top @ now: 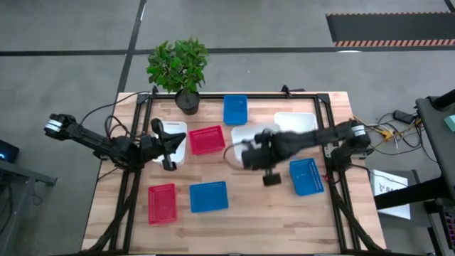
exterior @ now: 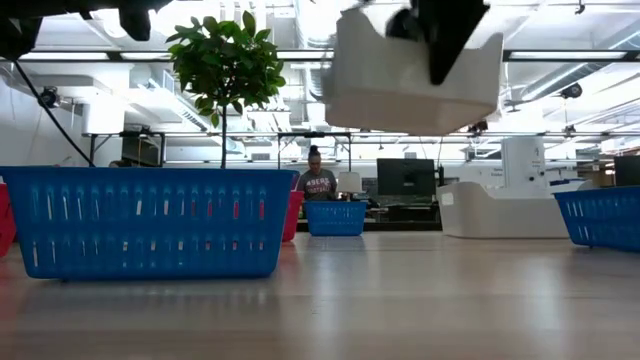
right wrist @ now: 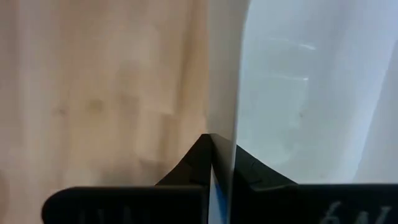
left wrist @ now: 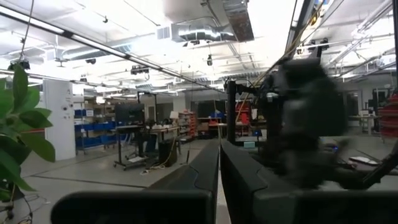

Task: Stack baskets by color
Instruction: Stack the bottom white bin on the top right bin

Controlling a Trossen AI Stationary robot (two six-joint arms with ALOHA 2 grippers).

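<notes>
My right gripper (top: 253, 152) is over the table's middle, pointing down and shut on a white basket (exterior: 405, 85), which hangs high above the tabletop. A second white basket (top: 295, 121) rests on its base at the far right. A third white basket (top: 175, 133) lies at the left, partly under my left gripper (left wrist: 219, 169). That gripper is shut, holds nothing and points slightly upward. Red baskets (top: 207, 139) (top: 162, 203) and blue baskets (top: 235, 109) (top: 209, 197) (top: 306, 176) stand singly on the wood. My right gripper pinches one wall of the white basket at its top rim (right wrist: 231, 163), with one finger inside the basket and one outside. The fingers come from above, pointing down. The basket hangs below them, lifted clear of the table and slightly tilted.
A potted green plant (top: 179, 67) stands at the table's far edge. Black frame rails run along the left and right sides (top: 130, 192) (top: 341, 195). Bare wood lies along the near edge between the baskets. A person (exterior: 316, 178) sits far off in the room.
</notes>
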